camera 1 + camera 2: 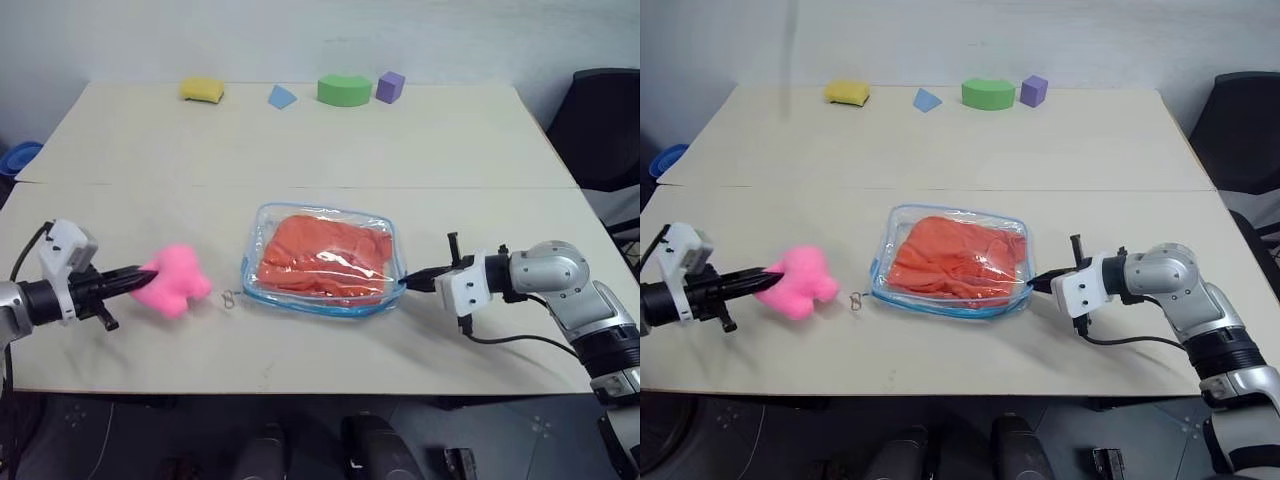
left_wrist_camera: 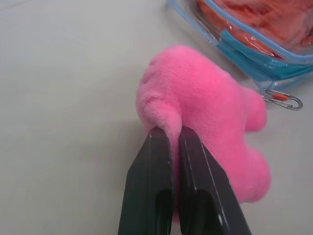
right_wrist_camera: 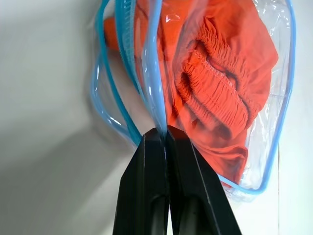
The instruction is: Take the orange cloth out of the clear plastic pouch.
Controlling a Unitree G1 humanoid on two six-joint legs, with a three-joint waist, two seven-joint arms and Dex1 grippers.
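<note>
Orange wrinkled cloth (image 1: 325, 255) lies inside the clear blue-edged plastic pouch (image 1: 262, 232). Right gripper (image 1: 408, 281) jaws pinch the pouch's right edge; left gripper (image 1: 143, 279), left of the pouch, clamps a pink plush lump (image 1: 178, 281).

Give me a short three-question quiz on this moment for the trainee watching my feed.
1. True or false: the orange cloth is already out of the clear plastic pouch.
2. What does the left gripper pinch? A) pink soft lump B) yellow sponge C) pouch
3. Fill in: the right gripper is shut on the pouch's blue ____.

Key: 1 false, the cloth lies inside; 2 A; 3 edging.
</note>
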